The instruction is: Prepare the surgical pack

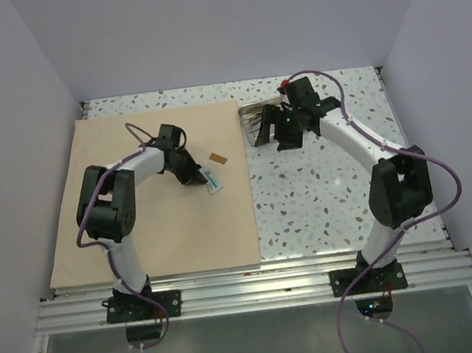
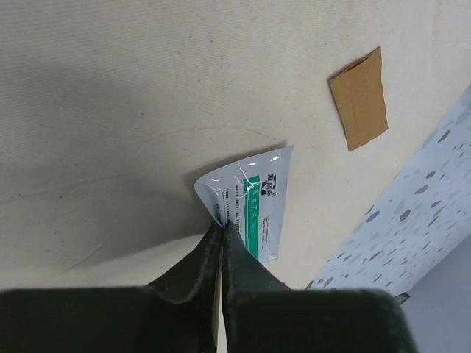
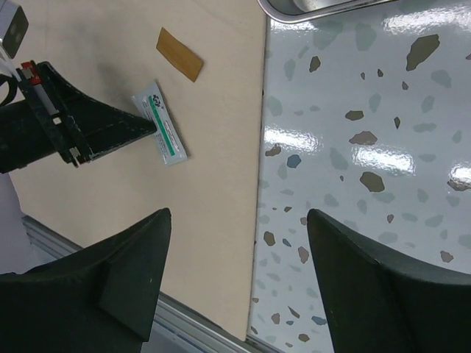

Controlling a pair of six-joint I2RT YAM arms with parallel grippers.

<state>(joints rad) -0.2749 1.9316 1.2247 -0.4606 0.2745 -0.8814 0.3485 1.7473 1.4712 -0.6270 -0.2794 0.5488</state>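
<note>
Left pincer (image 2: 221, 228) reaching low over wrap sheet (image 1: 156, 229), pinching packet (image 2: 254, 202) corner. Right pincer (image 3: 239, 220) wide, hovering near steel tray (image 1: 250, 112).

Matt woven wrap sheet (image 2: 110, 110); glossy packet (image 2: 254, 206); shiny steel tray (image 3: 316, 7).

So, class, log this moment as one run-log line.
left gripper: shut on white-and-green packet corner, over tan wrap sheet | right gripper: open, empty, beside steel tray | brown slip: loose on sheet
</note>
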